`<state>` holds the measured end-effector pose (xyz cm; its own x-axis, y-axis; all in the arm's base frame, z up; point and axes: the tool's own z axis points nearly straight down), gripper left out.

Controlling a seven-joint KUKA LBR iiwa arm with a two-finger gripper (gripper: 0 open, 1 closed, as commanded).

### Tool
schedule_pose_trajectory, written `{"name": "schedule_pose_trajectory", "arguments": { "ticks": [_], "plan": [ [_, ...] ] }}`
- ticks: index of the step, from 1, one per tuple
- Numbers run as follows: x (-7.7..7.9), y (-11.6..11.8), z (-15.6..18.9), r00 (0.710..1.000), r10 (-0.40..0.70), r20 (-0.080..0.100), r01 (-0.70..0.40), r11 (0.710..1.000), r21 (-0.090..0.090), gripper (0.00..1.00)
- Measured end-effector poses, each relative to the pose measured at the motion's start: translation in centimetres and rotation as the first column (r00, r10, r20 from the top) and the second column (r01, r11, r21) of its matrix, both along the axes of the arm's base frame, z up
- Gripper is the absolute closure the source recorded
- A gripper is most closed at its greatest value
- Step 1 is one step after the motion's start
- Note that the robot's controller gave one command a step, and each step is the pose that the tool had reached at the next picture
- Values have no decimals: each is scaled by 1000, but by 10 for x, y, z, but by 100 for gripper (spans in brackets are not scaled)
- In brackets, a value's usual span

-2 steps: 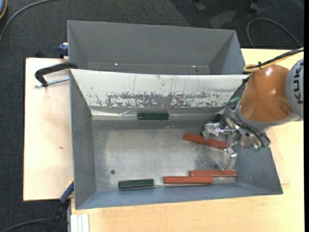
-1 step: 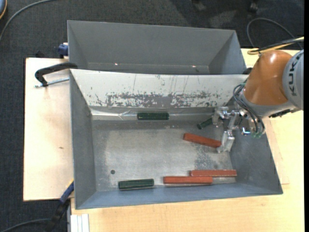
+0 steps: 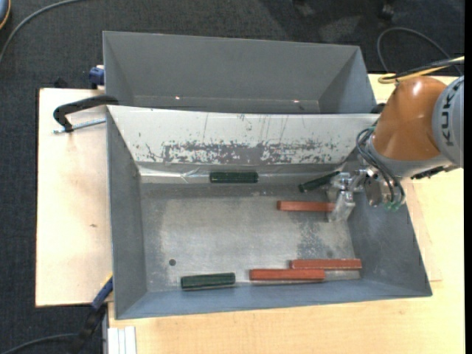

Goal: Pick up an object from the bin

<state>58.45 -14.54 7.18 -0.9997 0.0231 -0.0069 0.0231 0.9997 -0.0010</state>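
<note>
The red-brown flat bar (image 3: 304, 206) is lying level on the floor of the bin (image 3: 391, 257), toward 2 o'clock from the floor's middle, its length running from 9 to 3. The gripper (image 3: 344, 201) is sitting at the bar's 3 o'clock end; whether the claw is wide or narrow I cannot tell. The bar is looking stiff, light and smooth, so it is probably calling for a pinch across its narrow width near mid-length, lest it pivot. A short dark green bar (image 3: 316, 185) is lying just at the gripper's 10 o'clock. Two more red-brown bars (image 3: 287, 275) are resting at 6 o'clock, close together.
</note>
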Motion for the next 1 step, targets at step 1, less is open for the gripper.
{"name": "schedule_pose_trajectory", "arguments": {
  "ticks": [1],
  "plan": [
    [-9,32,140,971,237,7,-237,971,-4,100]
  ]
}}
